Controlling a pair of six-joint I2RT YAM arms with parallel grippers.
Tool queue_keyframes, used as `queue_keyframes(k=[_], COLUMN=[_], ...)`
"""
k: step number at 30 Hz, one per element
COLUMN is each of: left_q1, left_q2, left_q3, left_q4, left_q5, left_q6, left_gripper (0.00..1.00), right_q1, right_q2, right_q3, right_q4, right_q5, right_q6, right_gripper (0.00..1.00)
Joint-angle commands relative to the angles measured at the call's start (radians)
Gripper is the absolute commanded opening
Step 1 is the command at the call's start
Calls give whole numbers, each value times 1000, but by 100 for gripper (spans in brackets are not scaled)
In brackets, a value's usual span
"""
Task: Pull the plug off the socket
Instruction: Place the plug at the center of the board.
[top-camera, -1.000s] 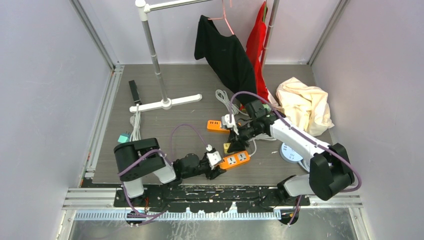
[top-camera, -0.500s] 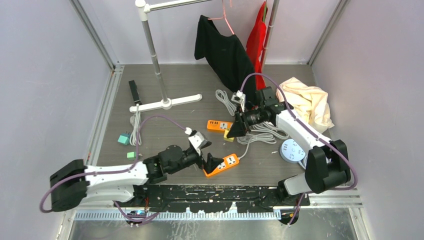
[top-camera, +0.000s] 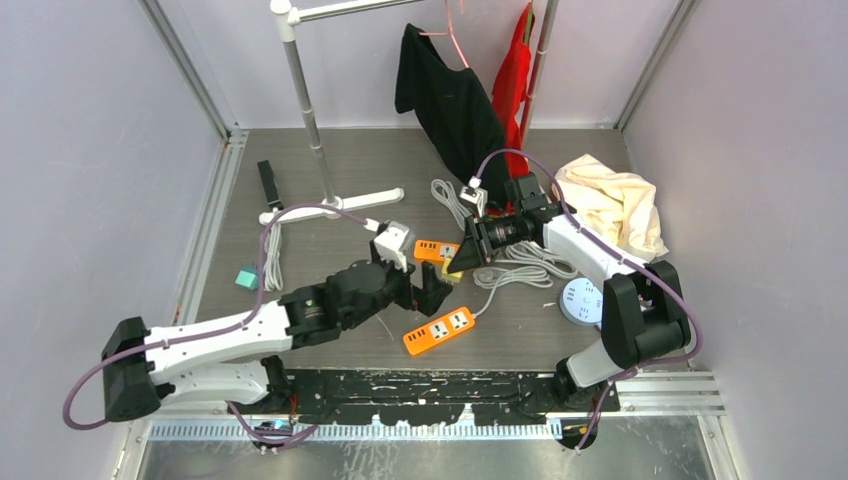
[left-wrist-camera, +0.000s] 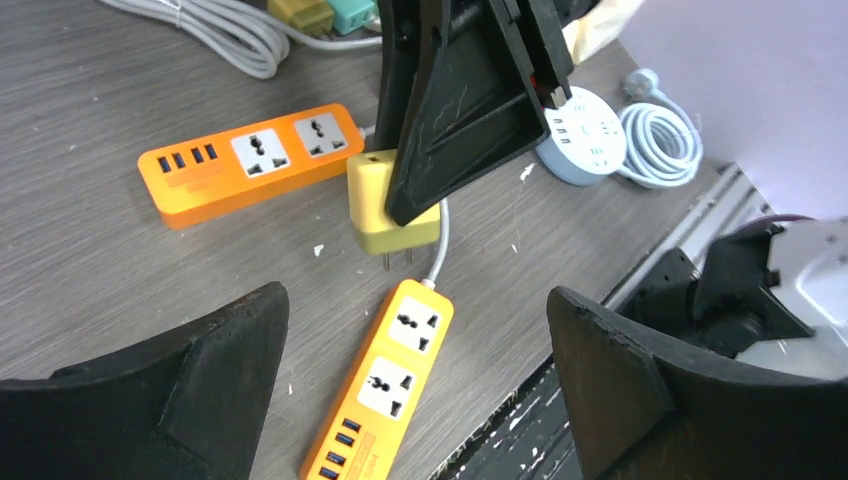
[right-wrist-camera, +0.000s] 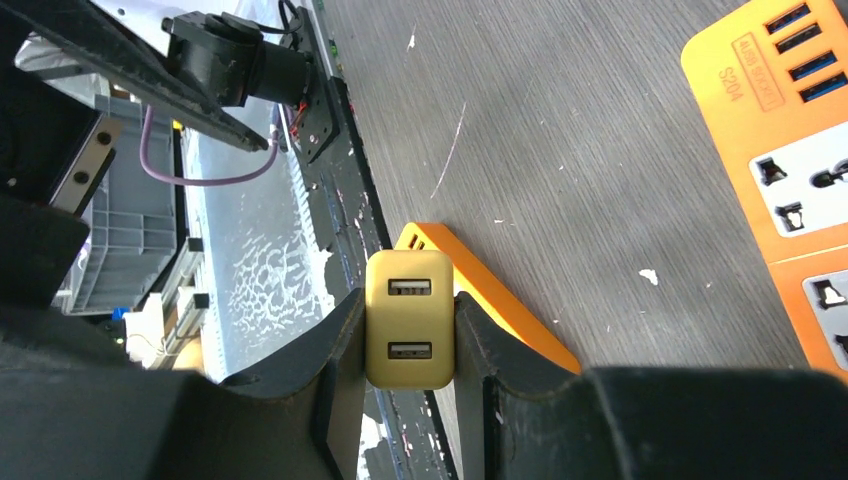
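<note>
yellow plug (left-wrist-camera: 392, 205) pinched in right gripper (right-wrist-camera: 408, 330) — hanging clear of orange socket (left-wrist-camera: 390, 380)

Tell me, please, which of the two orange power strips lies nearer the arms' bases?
The slanted orange strip, lying closest to the bases at the bottom of the top view; the other orange strip lies farther back.

Clothes, cables and oddments on the grey worktop (top-camera: 380, 160).
A silver garment rack (top-camera: 310, 110) rises from a white base (top-camera: 332, 208) left of centre. At the far edge hang a black garment (top-camera: 455, 105) and a red garment (top-camera: 515, 85). A cream cloth (top-camera: 615, 205) lies crumpled by the right edge. A round white power hub (top-camera: 582, 300) sits toward the near right corner, with grey cable (top-camera: 520, 262) coiled beside it. A black bar (top-camera: 270, 183) and a teal block (top-camera: 245, 277) lie toward the left edge.
</note>
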Motion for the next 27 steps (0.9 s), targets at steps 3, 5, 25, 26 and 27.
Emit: queue_keyframes(k=[3,5,25,26,27], left_q1=[-95,-118,-141,-137,-134], left_q2=[179,264,617,616,617], left_q3=[219,293,539,537,535], left_q4=[-225,-306,-346,-335,-326], left_q5=[-262,-346,-620,-619,-613], left_q6=[-36,-41,8,8,9], left_gripper=[97,94,68,67,67], right_q1=[4,5,6,6,6], right_q2=[2,2,11,11,11], right_q3=[39,39,36,37,36], right_q4=[34,34,36,36,36], right_q5=[-4,-2,-1,-1,-1], right_q6=[42,43,43,43,43], right_gripper=[6,7,7,7,7])
